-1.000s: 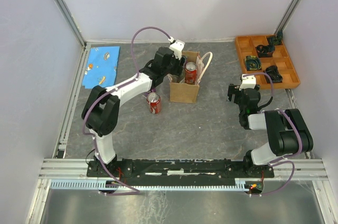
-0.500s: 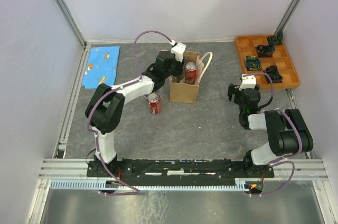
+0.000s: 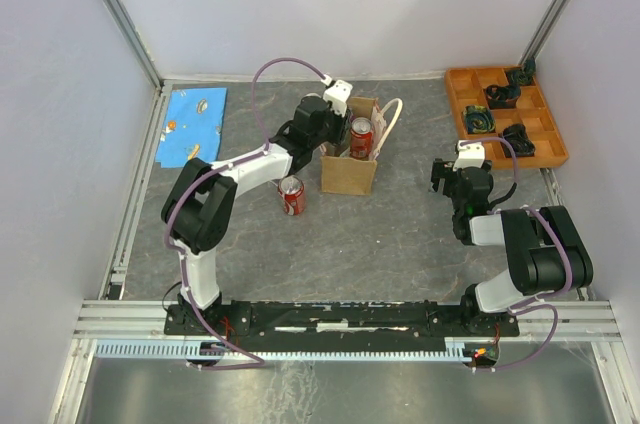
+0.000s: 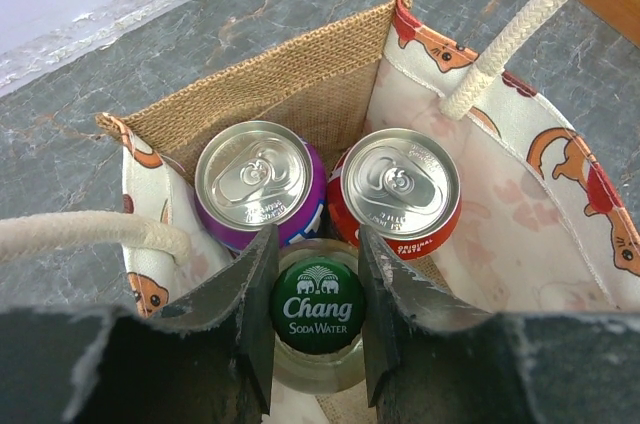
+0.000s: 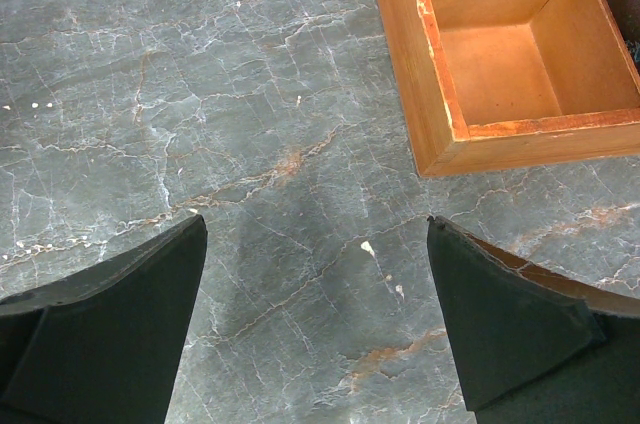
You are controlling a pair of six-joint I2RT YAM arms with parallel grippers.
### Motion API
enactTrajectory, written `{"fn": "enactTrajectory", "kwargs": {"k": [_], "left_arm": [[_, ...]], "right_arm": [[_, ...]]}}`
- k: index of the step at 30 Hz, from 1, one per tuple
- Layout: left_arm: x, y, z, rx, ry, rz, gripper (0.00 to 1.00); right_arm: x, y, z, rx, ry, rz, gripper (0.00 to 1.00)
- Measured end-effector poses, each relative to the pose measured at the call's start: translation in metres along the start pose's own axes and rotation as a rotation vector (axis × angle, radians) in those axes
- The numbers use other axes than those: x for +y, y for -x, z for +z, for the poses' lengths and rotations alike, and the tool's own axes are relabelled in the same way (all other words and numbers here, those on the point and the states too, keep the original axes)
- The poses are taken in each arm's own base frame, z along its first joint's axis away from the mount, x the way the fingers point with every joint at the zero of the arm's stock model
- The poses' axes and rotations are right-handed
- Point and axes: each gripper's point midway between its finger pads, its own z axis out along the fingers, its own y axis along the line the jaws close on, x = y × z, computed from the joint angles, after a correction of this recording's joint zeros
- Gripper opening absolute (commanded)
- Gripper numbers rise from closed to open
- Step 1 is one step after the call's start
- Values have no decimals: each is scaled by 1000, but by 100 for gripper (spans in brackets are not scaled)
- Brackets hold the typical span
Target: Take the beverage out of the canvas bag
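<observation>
Three pale walls point(image 3: 330, 4) edge grey table point(image 3: 400, 234); left fingers point(image 4: 250, 304) pinch bottle point(image 4: 317, 306), right fingers point(image 5: 110, 324) spread.

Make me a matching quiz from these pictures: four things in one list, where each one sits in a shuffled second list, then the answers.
Things
1. purple can
2. green-capped bottle
3. lower red can in the top view
4. orange tray

Places
A. far right corner of the table
B. between the left gripper fingers
C. in the canvas bag, against its burlap end wall
D. standing on the table, left of the bag

Pairs: 1-C, 2-B, 3-D, 4-A
</observation>
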Motion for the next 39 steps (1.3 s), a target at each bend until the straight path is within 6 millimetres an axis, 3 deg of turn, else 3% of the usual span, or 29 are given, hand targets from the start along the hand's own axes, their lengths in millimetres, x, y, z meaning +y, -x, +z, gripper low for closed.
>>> {"fn": "enactTrajectory", "kwargs": {"k": [9, 14, 18, 25, 29, 34, 39], "left_arm": [[-6, 12, -3, 47, -46, 24, 3], [-8, 33, -6, 29, -59, 33, 3], [-7, 57, -21, 3, -59, 41, 3], [-4, 130, -70, -119, -54, 43, 3], [-1, 174, -115, -208, -43, 44, 3], [9, 209, -169, -283, 9, 54, 3], [31, 219, -211, -287, 125, 79, 3]], "right_arm": [[0, 0, 0, 0, 0, 0, 99], [0, 0, 0, 0, 0, 0, 99], [0, 0, 0, 0, 0, 0, 99], [0, 0, 0, 0, 0, 0, 99], [0, 0, 0, 0, 0, 0, 99], [0, 0, 0, 0, 0, 0, 99], [0, 0, 0, 0, 0, 0, 99]]}}
